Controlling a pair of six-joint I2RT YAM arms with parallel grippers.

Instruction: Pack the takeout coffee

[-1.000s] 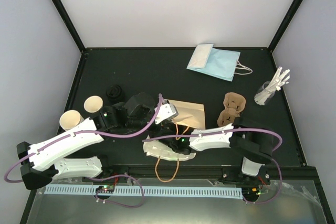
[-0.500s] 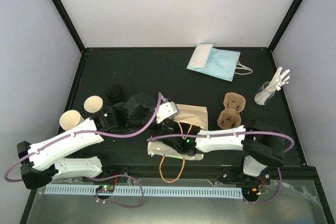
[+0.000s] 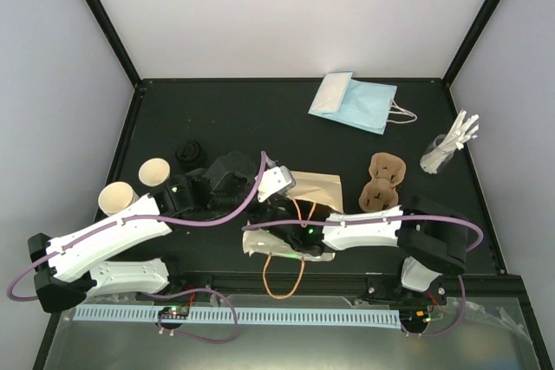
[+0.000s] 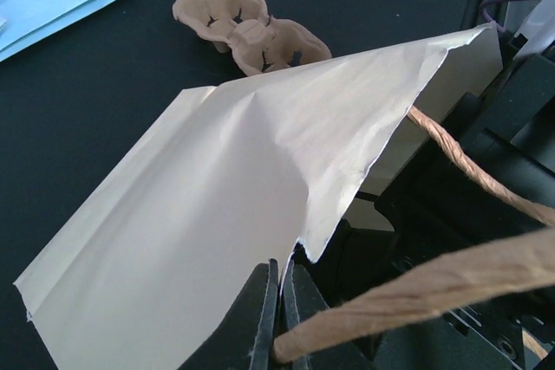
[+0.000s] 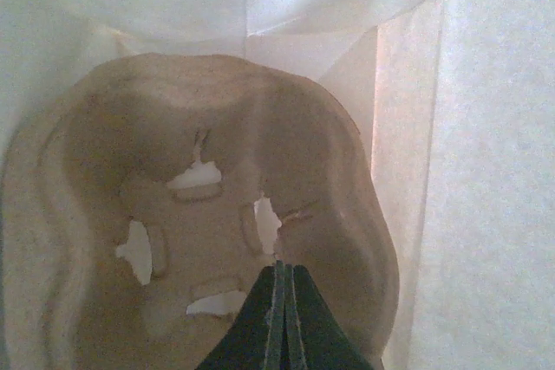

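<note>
Right hand (image 5: 279,268) (unseen overhead) inside bag (image 3: 321,186)

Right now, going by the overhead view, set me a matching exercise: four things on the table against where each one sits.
Things:
1. blue paper bag
2. tan paper bag
3. pulp cup carrier
4. lidless cream cups

Places:
A. left side of the table
B. centre, between the two arms
C. far side, lying flat
D. just right of the tan bag

Pairs: 1-C, 2-B, 3-D, 4-A
</note>
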